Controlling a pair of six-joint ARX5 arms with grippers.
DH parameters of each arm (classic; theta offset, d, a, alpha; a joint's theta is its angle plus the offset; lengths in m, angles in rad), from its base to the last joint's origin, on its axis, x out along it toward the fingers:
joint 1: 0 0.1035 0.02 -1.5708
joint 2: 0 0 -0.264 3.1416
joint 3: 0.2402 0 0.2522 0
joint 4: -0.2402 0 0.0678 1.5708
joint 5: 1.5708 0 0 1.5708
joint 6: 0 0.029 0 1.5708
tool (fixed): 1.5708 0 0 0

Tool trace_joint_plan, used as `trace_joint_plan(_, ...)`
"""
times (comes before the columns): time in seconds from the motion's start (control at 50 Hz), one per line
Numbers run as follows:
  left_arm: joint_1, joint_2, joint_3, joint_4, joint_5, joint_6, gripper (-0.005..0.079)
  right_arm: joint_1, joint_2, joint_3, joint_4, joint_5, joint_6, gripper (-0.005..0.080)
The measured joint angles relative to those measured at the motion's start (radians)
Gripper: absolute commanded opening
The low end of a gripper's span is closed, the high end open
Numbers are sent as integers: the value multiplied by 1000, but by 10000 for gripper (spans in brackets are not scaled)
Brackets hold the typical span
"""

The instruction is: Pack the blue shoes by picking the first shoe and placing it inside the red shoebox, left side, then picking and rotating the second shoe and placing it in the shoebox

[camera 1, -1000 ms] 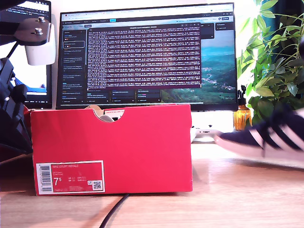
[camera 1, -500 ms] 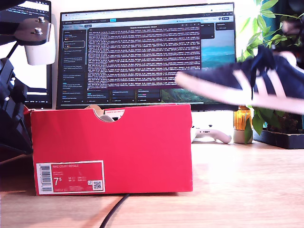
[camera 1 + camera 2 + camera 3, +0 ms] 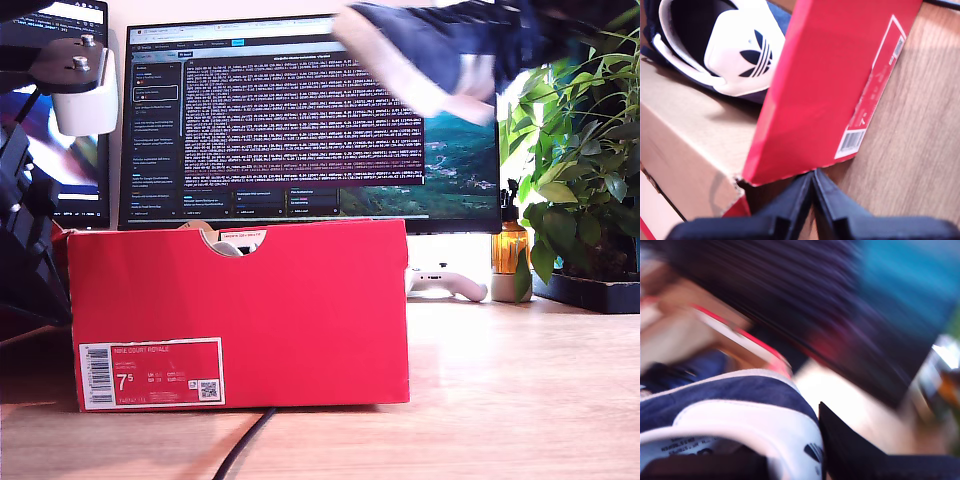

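A monitor (image 3: 310,120) full of text stands at the back of the wooden counter (image 3: 500,400). A plant (image 3: 575,170), an amber bottle (image 3: 508,250) and a white controller (image 3: 445,282) sit at the exterior view's right. A black cable (image 3: 240,445) crosses the front.

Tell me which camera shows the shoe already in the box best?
The first wrist view: the shoe lies in the red box, heel tab sharp. The exterior view hides it behind the box wall; the second wrist view shows only a dark blur there.

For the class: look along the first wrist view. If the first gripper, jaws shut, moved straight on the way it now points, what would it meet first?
Most likely the near bottom corner of the red shoebox: my first gripper points right at it, fingertips almost touching. Depth is hard to judge, so it might graze the wooden table beside the corner instead.
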Motion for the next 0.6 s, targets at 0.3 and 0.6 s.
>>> trace_joint_plan(0.3,0,0,0,0,4,0,-16,147,0,0,123,-2,-102,-12)
trace_joint_plan(0.6,0,0,0,0,4,0,-16,204,19,0,205,-2,-130,-12)
